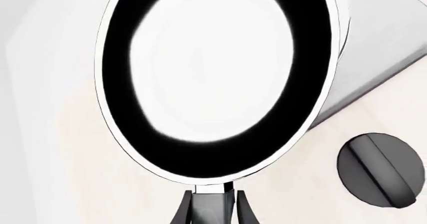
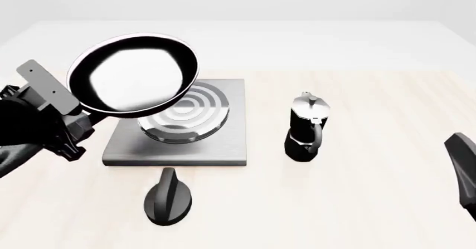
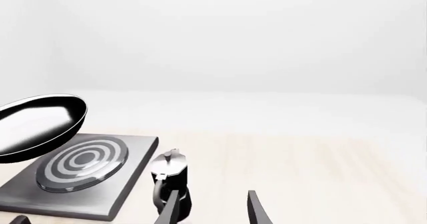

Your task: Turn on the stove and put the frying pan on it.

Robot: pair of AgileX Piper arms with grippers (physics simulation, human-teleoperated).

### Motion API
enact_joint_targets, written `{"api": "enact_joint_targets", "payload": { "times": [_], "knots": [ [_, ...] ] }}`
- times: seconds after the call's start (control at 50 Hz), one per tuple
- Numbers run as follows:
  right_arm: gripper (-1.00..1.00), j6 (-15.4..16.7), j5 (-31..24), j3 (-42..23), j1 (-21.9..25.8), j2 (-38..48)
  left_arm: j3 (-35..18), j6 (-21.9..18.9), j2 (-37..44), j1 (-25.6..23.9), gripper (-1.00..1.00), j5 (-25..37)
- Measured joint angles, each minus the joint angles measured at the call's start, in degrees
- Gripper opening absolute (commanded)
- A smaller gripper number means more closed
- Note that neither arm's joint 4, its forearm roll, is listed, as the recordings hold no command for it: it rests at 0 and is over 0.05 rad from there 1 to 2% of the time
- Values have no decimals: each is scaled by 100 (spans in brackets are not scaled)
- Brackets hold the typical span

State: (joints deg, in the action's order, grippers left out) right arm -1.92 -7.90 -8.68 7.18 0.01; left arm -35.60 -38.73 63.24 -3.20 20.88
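The frying pan [image 2: 135, 73] is glossy black and hangs tilted in the air over the left part of the stove [image 2: 223, 143], clear of its silver rings [image 2: 195, 108]. My left gripper [image 1: 212, 198] is shut on the pan's handle, right behind the pan's rim [image 1: 120, 149]. In the front view the left gripper [image 2: 78, 122] sits left of the slab. The black ridged knob [image 2: 169, 199] lies on the table in front of the stove, untouched. My right gripper [image 3: 212, 208] is open and holds nothing, far to the right of the stove [image 3: 127, 184].
A black moka pot [image 2: 306, 127] with a silver lid stands upright right of the stove; the right wrist view shows the moka pot [image 3: 170, 181] just beyond one finger. The right arm [image 2: 465, 171] shows at the front view's right edge. The table is light wood.
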Motion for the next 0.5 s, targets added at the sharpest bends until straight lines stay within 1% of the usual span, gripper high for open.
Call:
{"api": "enact_joint_targets", "payload": {
  "times": [0.24,0.5],
  "knots": [
    [100,22,-17,7,-49,0,-157,-47,320,-275,-100,-195],
    [100,32,-21,20,-112,0,-120,-149,661,-446,-100,-498]
  ]
}}
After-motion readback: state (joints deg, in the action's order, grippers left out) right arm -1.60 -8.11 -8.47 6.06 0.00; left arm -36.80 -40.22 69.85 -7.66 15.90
